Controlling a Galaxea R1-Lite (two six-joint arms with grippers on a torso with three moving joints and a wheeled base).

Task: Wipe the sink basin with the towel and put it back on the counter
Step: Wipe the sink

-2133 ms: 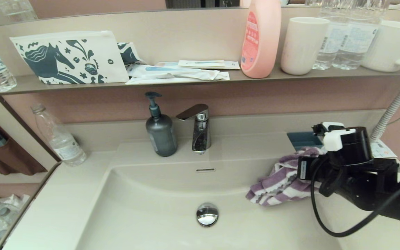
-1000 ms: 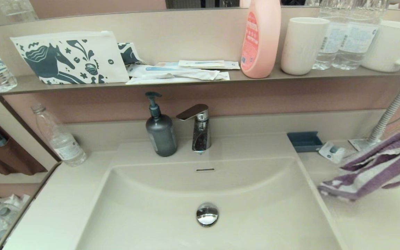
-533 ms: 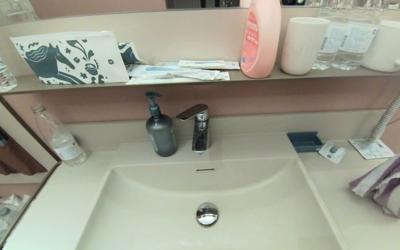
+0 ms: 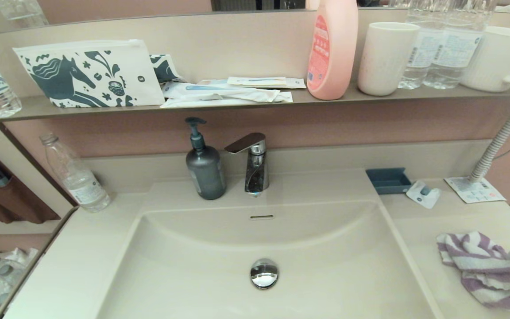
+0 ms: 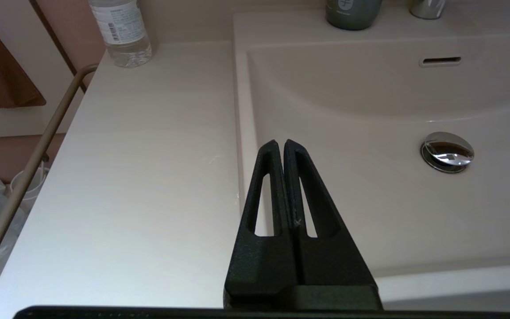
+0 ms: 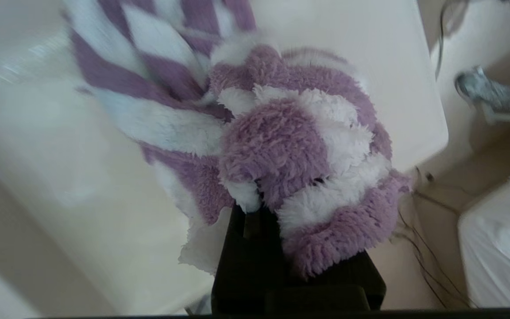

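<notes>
The purple and white striped towel [image 4: 489,266] lies crumpled on the counter [image 4: 427,230], right of the sink basin [image 4: 193,266], and runs off the head view's right edge. The basin holds nothing but its chrome drain plug [image 4: 264,273] and overflow slot [image 4: 262,217]. In the right wrist view the towel [image 6: 277,141] is bunched over my right gripper [image 6: 255,217], which is shut on it; the fingertips are buried in the cloth. My left gripper [image 5: 280,142] is shut and empty, hanging over the basin's [image 5: 370,199] left rim beside the counter [image 5: 148,177]. Neither arm shows in the head view.
A grey soap dispenser [image 4: 205,166] and chrome faucet [image 4: 255,164] stand behind the basin. A clear bottle [image 4: 75,175] sits back left. A blue dish [image 4: 388,180], small packet [image 4: 423,194] and hose [image 4: 498,141] are back right. The shelf above carries the horse pouch [image 4: 86,73], pink bottle [image 4: 332,48] and cups.
The towel went from the basin's right rim out to the right, hung in the air, then came down onto the right counter. The right arm left the head view.
</notes>
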